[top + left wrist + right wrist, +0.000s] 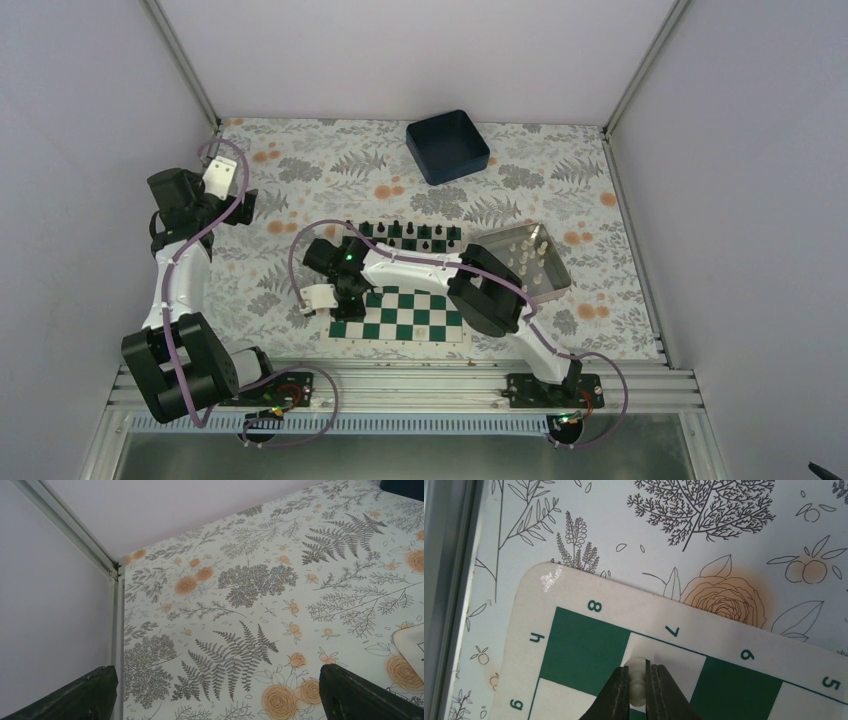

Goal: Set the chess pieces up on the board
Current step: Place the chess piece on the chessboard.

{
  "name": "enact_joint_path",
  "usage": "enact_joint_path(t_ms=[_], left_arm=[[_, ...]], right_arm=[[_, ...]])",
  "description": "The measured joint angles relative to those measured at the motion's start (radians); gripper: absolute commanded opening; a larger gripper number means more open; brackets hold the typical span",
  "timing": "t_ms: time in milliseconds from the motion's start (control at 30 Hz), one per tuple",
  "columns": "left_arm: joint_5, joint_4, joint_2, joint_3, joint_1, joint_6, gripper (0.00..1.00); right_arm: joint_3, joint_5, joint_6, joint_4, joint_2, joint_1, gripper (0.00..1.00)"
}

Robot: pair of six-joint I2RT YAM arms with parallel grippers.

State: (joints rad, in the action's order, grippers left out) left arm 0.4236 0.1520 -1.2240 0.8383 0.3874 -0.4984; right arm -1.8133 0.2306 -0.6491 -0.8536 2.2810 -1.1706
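Note:
The board (405, 318), green and white with a cream border, lies in front of the arms. Its corner by the marks h and 8 (584, 645) fills the right wrist view. My right gripper (637, 669) is shut on a small white chess piece (637, 692), which hangs just above a white square in row 7 next to that corner. From above, this gripper (348, 300) sits over the board's left edge. More white chess pieces (530, 255) stand in a silver tray. My left gripper (217, 672) is open over bare cloth at the back left (243, 205), nothing between its fingers.
Black pieces (410, 233) line the board's far rows. The silver tray (548, 288) sits at the board's right. A dark blue bin (447, 146) stands at the back centre. The floral cloth (250, 580) meets the enclosure wall and metal post (114, 575) by the left gripper.

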Motion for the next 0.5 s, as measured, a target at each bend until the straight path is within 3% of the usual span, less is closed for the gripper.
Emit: enact_joint_path(t_ms=[500], left_arm=[[0.013,0.000,-0.014,0.000,0.009,0.009,1.00]], right_arm=[[0.015,-0.018,0.000,0.016,-0.012,0.000,0.04]])
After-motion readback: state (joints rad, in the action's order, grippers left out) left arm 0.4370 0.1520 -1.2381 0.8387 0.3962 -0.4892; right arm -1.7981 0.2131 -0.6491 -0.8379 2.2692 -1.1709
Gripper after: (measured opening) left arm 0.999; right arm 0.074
